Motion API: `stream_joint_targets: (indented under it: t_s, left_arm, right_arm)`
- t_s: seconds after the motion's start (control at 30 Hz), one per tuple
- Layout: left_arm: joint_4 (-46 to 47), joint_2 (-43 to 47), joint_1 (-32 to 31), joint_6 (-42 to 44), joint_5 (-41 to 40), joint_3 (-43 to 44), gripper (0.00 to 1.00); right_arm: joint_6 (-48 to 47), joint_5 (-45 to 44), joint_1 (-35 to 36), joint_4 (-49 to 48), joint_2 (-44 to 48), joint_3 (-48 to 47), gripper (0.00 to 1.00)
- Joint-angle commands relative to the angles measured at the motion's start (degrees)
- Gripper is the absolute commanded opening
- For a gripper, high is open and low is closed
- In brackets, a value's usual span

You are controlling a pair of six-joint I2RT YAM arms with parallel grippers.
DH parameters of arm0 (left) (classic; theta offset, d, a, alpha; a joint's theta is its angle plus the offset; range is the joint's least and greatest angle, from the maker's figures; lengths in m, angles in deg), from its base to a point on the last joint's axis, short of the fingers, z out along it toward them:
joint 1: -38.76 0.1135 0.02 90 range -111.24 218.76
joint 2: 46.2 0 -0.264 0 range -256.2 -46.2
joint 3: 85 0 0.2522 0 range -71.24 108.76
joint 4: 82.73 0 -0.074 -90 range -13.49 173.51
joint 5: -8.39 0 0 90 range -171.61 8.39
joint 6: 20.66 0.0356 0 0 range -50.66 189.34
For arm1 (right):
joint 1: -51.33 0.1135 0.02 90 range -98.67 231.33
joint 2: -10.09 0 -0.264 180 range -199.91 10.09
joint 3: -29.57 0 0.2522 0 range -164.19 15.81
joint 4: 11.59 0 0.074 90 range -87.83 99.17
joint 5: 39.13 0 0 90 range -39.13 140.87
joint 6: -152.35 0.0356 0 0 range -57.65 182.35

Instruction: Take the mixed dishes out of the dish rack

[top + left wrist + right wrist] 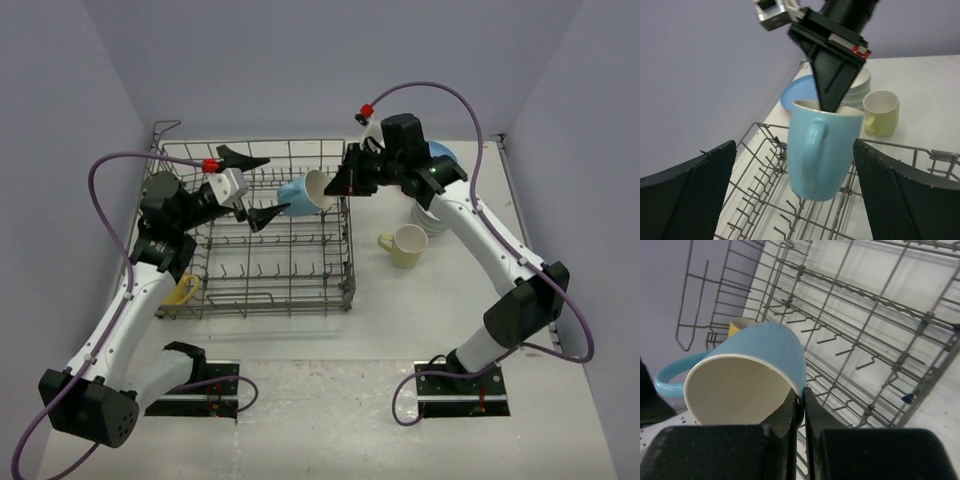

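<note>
Right gripper point(345, 180) is clenched on the rim of the blue mug point(300, 193), one finger inside and one outside; the mug hangs tilted above the tines of the rack point(260, 308), over its far right part, handle toward the left arm; left gripper point(268, 187) is spread wide and empty, a finger on either side of the mug without touching it; a green mug point(405, 246) stands on the table toward the right edge, with stacked bowls point(428, 218) and a blue plate point(440, 152) nearer the far right corner; a yellow mug point(183, 290) sits by the rack's near left corner; the step in hand looks like carrying the blue mug out; next it should clear the rack's right wall and go down upright beside the green mug, gently, since a rim pinch lets it swivel.
</note>
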Motion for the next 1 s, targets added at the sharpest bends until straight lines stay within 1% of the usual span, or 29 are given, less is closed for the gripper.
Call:
stream_joint_targets:
  t_s: [0.0,0.03,0.07,0.1,0.13,0.17,0.2,0.27,0.3,0.33,0.4,0.43,0.47,0.53,0.6,0.73,0.87,0.97]
  left_arm:
    - [6.2,4.0,-0.1,-9.1,-9.4,0.6,1.00]
    - [6.3,4.9,-0.1,-10.8,-11.8,0.2,1.00]
    - [5.1,5.8,-0.1,-12.6,-18.5,0.1,1.00]
    - [4.1,7.1,-0.1,-17.4,-22.2,0.5,1.00]
    - [1.1,7.6,-0.1,-20.2,-26.0,0.8,1.00]
    - [-0.6,8.2,-0.1,-22.6,-32.7,1.7,1.00]
    - [-4.6,8.1,-0.1,-26.9,-35.6,2.2,1.00]
    - [-9.3,7.5,-0.1,-29.7,-39.8,3.6,1.00]
    - [-13.6,6.2,-0.1,-32.2,-41.3,5.7,1.00]
    - [-20.5,5.5,-0.1,-33.2,-44.4,7.0,1.00]
    - [-26.8,3.4,-0.1,-34.9,-47.8,8.6,1.00]
    - [-32.2,2.9,-0.1,-36.4,-49.2,9.5,1.00]
    - [-34.3,2.2,-0.1,-36.9,-50.7,9.7,1.00]
    - [-38.8,2.1,-0.1,-37.0,-52.8,9.6,1.00]
    - [-41.4,2.1,-0.1,-37.2,-53.8,9.5,1.00]
    - [-45.1,1.4,-0.1,-37.6,-53.7,10.7,1.00]
    - [-50.2,-0.9,-0.1,-38.2,-54.4,11.6,1.00]
    - [-54.4,-1.9,-0.1,-38.7,-56.1,10.7,1.00]
  right_arm:
    - [0.8,-5.9,-3.9,-2.4,8.3,3.4,0.00]
    - [1.5,-5.9,-5.4,-2.0,9.7,4.7,0.00]
    - [2.0,-6.2,-7.3,-0.7,13.1,6.3,0.00]
    - [2.4,-8.0,-11.2,-0.3,15.0,10.1,0.00]
    - [2.7,-10.4,-13.0,0.1,17.2,11.9,0.00]
    - [2.5,-13.6,-14.8,3.0,21.1,13.2,0.00]
    - [2.0,-19.0,-18.2,4.8,22.8,15.2,0.00]
    - [1.3,-21.8,-22.0,8.5,26.3,17.3,0.00]
    - [0.6,-22.2,-26.8,9.7,28.8,19.4,0.00]
    - [0.4,-23.1,-29.0,12.3,29.8,20.4,0.00]
    - [0.2,-25.8,-36.1,14.3,31.3,22.6,0.00]
    - [-0.1,-27.0,-37.8,15.3,32.0,24.7,0.00]
    - [-0.4,-27.6,-40.9,16.3,32.4,26.7,0.00]
    - [-0.7,-27.2,-43.4,17.0,33.6,28.3,0.00]
    - [-0.6,-28.0,-45.5,17.3,34.1,30.3,0.00]
    - [0.4,-31.5,-46.9,17.0,33.1,33.9,0.00]
    - [1.7,-29.5,-46.9,13.7,28.9,37.0,0.00]
    - [2.8,-28.8,-46.9,10.6,26.8,38.8,0.00]
